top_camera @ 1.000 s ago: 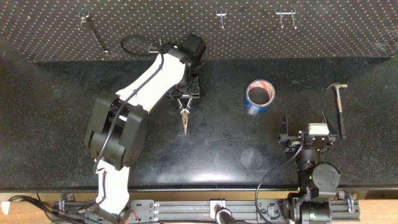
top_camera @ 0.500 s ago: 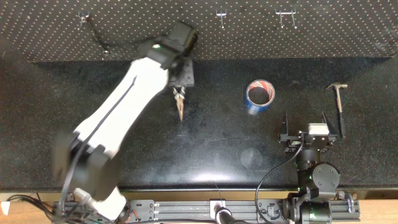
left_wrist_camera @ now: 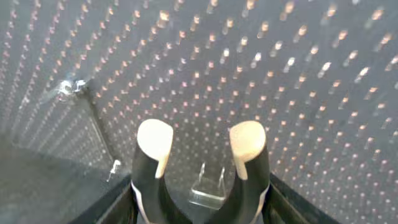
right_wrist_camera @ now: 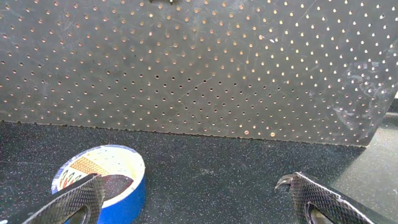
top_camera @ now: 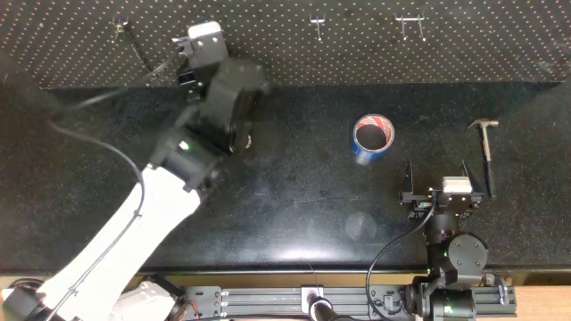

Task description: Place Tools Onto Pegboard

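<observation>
1 pegboard point(left_wrist_camera: 298, 74) stands before me, my right gripper point(right_wrist_camera: 189, 185) spread wide well above the table point(top_camera: 294, 205), my left gripper point(left_wrist_camera: 202, 202) raised close to the board and clamped on the pliers point(left_wrist_camera: 154, 143), whose 2 cream tips face a small hook point(left_wrist_camera: 208, 183).

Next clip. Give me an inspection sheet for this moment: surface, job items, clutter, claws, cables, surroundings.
Surface: black table, with the pegboard at its far edge.
Job's things: pliers in the left claw, handle ends pointing at the pegboard; tape roll and hammer lying on the table; slim tool hanging on the pegboard; bare hooks further along.
Clutter: nothing seen.
Claws: left claw shut on the pliers, up at the pegboard; right claw open, holding nothing, beside the hammer.
Cables: black cable loops over the table's front, clear of the tools.
Surroundings: nothing seen.
</observation>
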`<act>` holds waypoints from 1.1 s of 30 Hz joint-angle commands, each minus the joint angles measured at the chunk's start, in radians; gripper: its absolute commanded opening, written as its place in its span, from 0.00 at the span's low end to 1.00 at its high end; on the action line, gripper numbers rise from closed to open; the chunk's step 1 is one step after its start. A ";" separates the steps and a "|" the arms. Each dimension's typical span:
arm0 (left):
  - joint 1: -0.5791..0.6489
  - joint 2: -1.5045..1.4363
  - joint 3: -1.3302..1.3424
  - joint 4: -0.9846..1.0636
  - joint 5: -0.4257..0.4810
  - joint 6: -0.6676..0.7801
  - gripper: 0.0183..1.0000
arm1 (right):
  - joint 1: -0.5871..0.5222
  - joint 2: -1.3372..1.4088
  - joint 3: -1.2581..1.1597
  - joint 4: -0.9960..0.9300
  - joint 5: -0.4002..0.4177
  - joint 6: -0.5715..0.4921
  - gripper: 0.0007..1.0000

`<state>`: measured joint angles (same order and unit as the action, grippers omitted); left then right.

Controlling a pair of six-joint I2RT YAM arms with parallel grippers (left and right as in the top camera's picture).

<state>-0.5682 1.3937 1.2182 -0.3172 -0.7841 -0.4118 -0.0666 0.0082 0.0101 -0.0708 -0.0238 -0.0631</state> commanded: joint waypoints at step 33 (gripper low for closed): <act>0.098 0.163 -0.362 0.962 0.090 0.313 0.01 | -0.004 -0.007 -0.006 -0.002 0.006 -0.006 0.97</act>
<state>-0.4755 1.5375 0.8528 0.6262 -0.7013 -0.0982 -0.0666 0.0082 0.0101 -0.0708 -0.0238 -0.0631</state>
